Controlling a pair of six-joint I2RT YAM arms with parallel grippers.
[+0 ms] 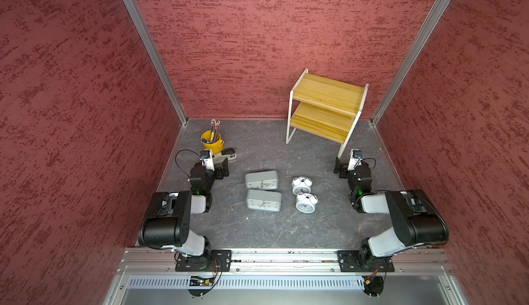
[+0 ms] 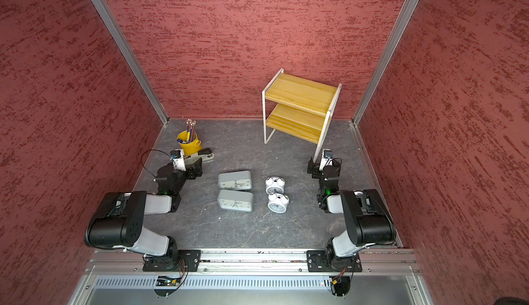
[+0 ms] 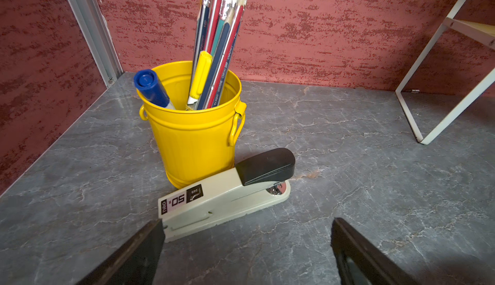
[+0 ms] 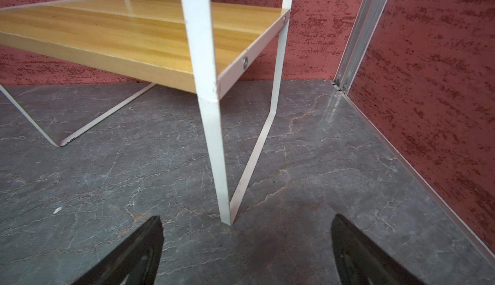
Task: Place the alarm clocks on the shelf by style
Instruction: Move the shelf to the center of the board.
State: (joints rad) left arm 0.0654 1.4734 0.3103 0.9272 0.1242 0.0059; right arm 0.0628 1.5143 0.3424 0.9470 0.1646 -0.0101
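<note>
Four alarm clocks (image 1: pixel 264 201) sit grouped on the tabletop (image 1: pixel 257 232), well apart from the bare shelf (image 1: pixel 329 94): two grey rectangular clocks (image 1: pixel 261 179), two white twin-bell clocks (image 1: pixel 301 185). They look light, rigid and slick, so I would pinch the grey ones across their thin depth and the bell ones across the body. Left gripper (image 3: pixel 247 220) and right gripper (image 4: pixel 247 216) gape wide, empty.

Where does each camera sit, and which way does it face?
Top views: high behind the bases, looking down on alarm clocks and shelf; left arm and right arm show.
Left wrist: low, facing pen cup and stapler; open left gripper shows.
Right wrist: low, facing the shelf's leg; open right gripper shows.
Shared: both wrists see the shelf.
</note>
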